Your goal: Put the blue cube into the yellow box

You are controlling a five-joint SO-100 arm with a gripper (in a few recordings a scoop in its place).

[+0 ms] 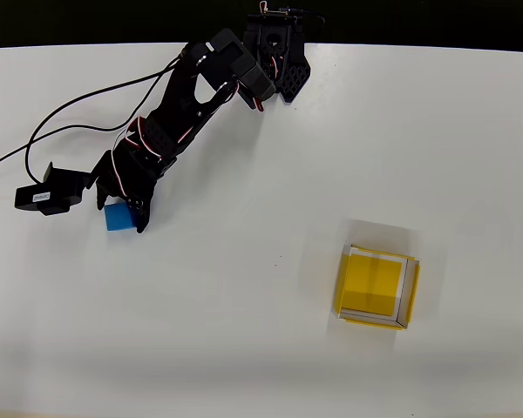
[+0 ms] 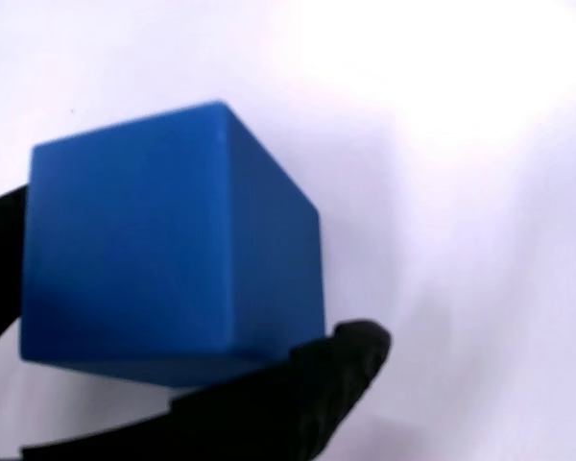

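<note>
Bright-blue and plain-faced, the small solid cube (image 1: 117,217) is sitting between the jaws of the black two-finger gripper (image 1: 120,212) at the left of the white table (image 1: 261,366) in the overhead view. In the wrist view the cube (image 2: 163,250) is looming large, with one black fingertip (image 2: 350,351) pressing under its lower edge and the other finger showing at its left side, so the jaws are closing on it. Well apart from the jaws, the shallow square yellow box (image 1: 376,286) is lying open-topped.
</note>
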